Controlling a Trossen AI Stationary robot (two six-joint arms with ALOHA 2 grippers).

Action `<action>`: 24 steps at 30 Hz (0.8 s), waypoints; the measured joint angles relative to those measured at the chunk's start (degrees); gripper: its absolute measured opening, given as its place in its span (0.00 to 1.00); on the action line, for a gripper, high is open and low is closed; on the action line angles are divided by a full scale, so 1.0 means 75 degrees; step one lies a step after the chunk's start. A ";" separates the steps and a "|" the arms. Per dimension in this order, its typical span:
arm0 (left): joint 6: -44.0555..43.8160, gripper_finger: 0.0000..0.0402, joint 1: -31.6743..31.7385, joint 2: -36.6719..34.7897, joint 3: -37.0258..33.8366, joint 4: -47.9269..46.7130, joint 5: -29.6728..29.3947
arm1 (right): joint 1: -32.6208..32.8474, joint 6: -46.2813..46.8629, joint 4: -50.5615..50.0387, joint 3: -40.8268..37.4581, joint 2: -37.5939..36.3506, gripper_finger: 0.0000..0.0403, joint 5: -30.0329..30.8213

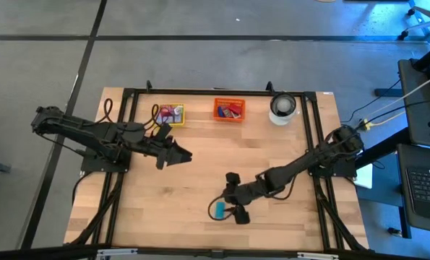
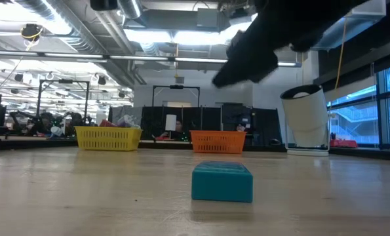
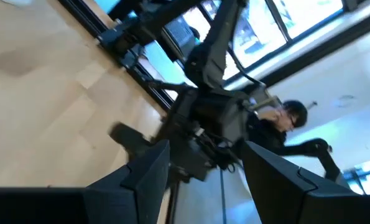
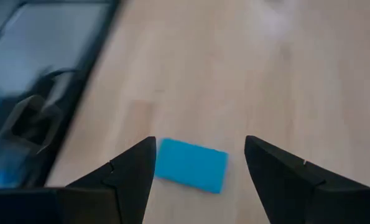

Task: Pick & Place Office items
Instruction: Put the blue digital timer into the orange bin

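A teal block (image 1: 219, 209) lies flat on the wooden table near its front edge; the low view shows this teal block (image 2: 222, 181) close up. My right gripper (image 1: 233, 196) hovers open just to the block's right, slanting down. In the right wrist view the block (image 4: 191, 165) lies on the wood ahead of my right gripper (image 4: 200, 143), between the lines of its two fingers and untouched. My left gripper (image 1: 180, 154) is open over the table's left half, pointing toward the right; in the left wrist view nothing is between the fingers of my left gripper (image 3: 203, 152).
At the far edge stand a yellow tray (image 1: 170, 114) and an orange tray (image 1: 229, 109), each with small coloured pieces, and a white round container (image 1: 282, 108). Bare wood lies between the arms. A person (image 3: 290, 118) is beyond the table's right side.
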 joint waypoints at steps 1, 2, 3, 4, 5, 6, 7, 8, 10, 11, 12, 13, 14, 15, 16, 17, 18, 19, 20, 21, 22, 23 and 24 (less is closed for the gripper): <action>-0.0006 0.49 -0.0092 0.0000 0.0000 0.0003 0.0000 | 0.0038 0.0406 0.0015 0.0000 0.0100 0.62 0.0298; -0.0054 0.49 -0.0184 -0.0001 0.0000 0.0003 0.0002 | 0.0068 0.0970 0.0013 0.0000 0.0188 0.63 0.0650; -0.0093 0.49 -0.0270 0.0002 0.0000 0.0000 0.0004 | 0.0105 0.1664 -0.0065 0.0000 0.0248 0.64 0.1025; -0.0133 0.49 -0.0356 0.0002 0.0000 0.0000 0.0010 | 0.0132 0.2432 -0.0135 -0.0003 0.0275 0.65 0.1382; -0.0163 0.49 -0.0438 -0.0001 0.0000 0.0003 0.0020 | 0.0150 0.3215 -0.0146 -0.0006 0.0289 0.67 0.1733; -0.0163 0.49 -0.0528 -0.0001 0.0000 0.0000 0.0014 | 0.0167 0.3991 -0.0123 -0.0003 0.0289 0.68 0.2038; -0.0153 0.49 -0.0621 0.0002 0.0000 0.0000 0.0004 | 0.0179 0.4799 -0.0123 -0.0003 0.0289 0.69 0.2307; -0.0123 0.49 -0.0713 0.0002 0.0000 0.0002 -0.0024 | 0.0185 0.5655 -0.0141 -0.0003 0.0291 0.70 0.2566; -0.0083 0.49 -0.0885 0.0002 0.0000 -0.0001 -0.0126 | 0.0188 0.7513 -0.0139 -0.0003 0.0292 0.70 0.2895; -0.0040 0.49 -0.0970 0.0002 0.0000 -0.0006 -0.0169 | 0.0191 0.8304 -0.0130 -0.0003 0.0292 0.70 0.2923; 0.0015 0.49 -0.1047 0.0002 0.0000 -0.0003 -0.0182 | 0.0206 0.8837 -0.0129 -0.0003 0.0292 0.70 0.2920; 0.0063 0.49 -0.1114 0.0002 0.0000 -0.0003 -0.0190 | 0.0241 0.9136 -0.0112 -0.0003 0.0295 0.69 0.2930; 0.0076 0.49 -0.1175 0.0002 0.0000 -0.0006 -0.0190 | 0.0300 0.9241 -0.0063 -0.0003 0.0295 0.69 0.3002; 0.0079 0.49 -0.1230 0.0002 0.0000 -0.0008 -0.0188 | 0.0372 0.9234 -0.0013 -0.0003 0.0295 0.68 0.3100; 0.0081 0.49 -0.1291 0.0002 -0.0002 -0.0011 -0.0187 | 0.0448 0.9056 0.0037 -0.0003 0.0295 0.68 0.3193; 0.0109 0.49 -0.1339 0.0002 0.0000 -0.0013 -0.0188 | 0.0523 0.8573 0.0089 -0.0003 0.0297 0.67 0.3277; 0.0166 0.49 -0.1388 0.0002 -0.0001 -0.0018 -0.0188 | 0.0594 0.7832 0.0167 -0.0003 0.0300 0.67 0.3345; 0.0247 0.49 -0.1432 0.0002 0.0000 -0.0021 -0.0190 | 0.0660 0.6897 0.0270 -0.0003 0.0300 0.67 0.3392; 0.0331 0.49 -0.1474 0.0002 0.0000 -0.0037 -0.0190 | 0.0718 0.5890 0.0343 -0.0003 0.0300 0.67 0.3392; 0.0399 0.49 -0.1505 0.0002 0.0000 -0.0067 -0.0192 | 0.0773 0.4827 0.0371 -0.0003 0.0300 0.67 0.3326; 0.0443 0.49 -0.1526 0.0002 -0.0001 -0.0115 -0.0192 | 0.0813 0.3900 0.0368 -0.0003 0.0300 0.67 0.3174; 0.0471 0.49 -0.1544 0.0001 -0.0002 -0.0165 -0.0194 | 0.0839 0.3082 0.0366 -0.0003 0.0300 0.67 0.2954; 0.0478 0.49 -0.1566 0.0002 -0.0003 -0.0204 -0.0193 | 0.0849 0.2418 0.0369 -0.0003 0.0300 0.67 0.2663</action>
